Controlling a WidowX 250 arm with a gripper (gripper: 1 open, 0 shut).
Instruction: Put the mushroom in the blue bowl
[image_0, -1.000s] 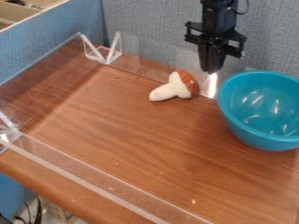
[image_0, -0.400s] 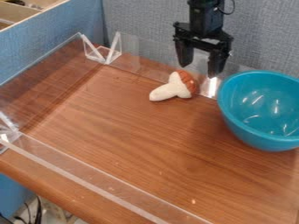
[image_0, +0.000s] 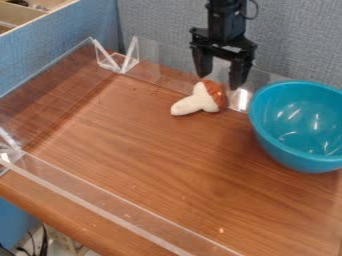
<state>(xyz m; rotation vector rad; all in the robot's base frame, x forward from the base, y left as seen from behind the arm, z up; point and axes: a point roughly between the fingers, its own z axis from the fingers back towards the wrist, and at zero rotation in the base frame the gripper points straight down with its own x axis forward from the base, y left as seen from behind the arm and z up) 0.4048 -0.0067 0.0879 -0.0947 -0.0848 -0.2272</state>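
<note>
The hand (image_0: 222, 72) is hanging from above and pointing down, with its two dark fingers (image_0: 201, 62) spread wide apart and nothing between them, so it is released. It is hovering just above and slightly behind the mushroom (image_0: 199, 99), and I cannot tell if a fingertip is touching the cap. The mushroom is lying on its side on the brown wooden table (image_0: 147, 160), with the orange-brown cap toward the hand and the pale stem pointing to the left in the picture. The blue bowl (image_0: 301, 125) is standing upright on the table near the mushroom, at the right, and nothing is inside it. A low clear plastic wall (image_0: 60, 75) is running around the table edges. Behind it, a blue-grey partition (image_0: 160, 25) is standing.
</note>
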